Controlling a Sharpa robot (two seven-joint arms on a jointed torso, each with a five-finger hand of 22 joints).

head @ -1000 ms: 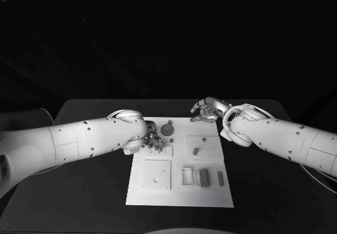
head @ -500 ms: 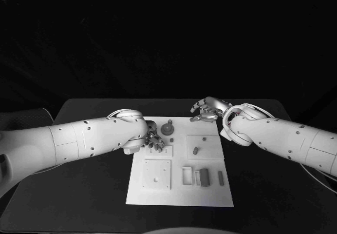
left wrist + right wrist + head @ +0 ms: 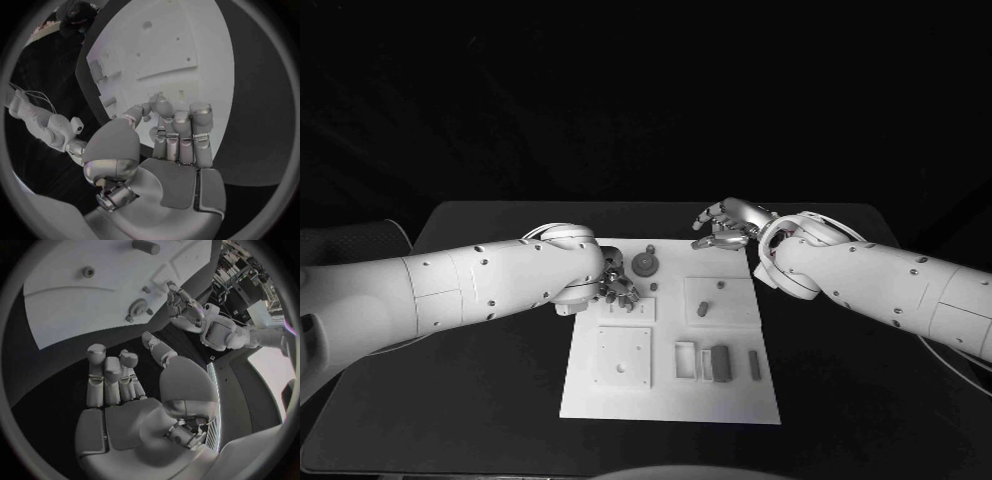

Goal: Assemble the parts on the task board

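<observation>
I see the white task board lying flat in the middle of the black bench. It is a long white plate with raised square blocks and small slots on it.

On the board's near part, a square block sits on the side of my left arm, and it has a small hole in it. Beside that block are small upright frames and slots. A grey bar part stands in one slot, and a thin grey part lies in the slot next to it, nearer the board's edge.

Farther up the board is another square block. A small grey peg part stands in it. Near the board's far end sits a round grey part with a knob on top.

My left hand is over the board's far corner on my left arm's side, just beside the round grey part. Its fingers are curled in close together. I cannot tell if it holds anything.

My right hand is at the board's far edge, on the other corner. Its fingers are bent and lie side by side, with the thumb apart. I see nothing in it.
</observation>
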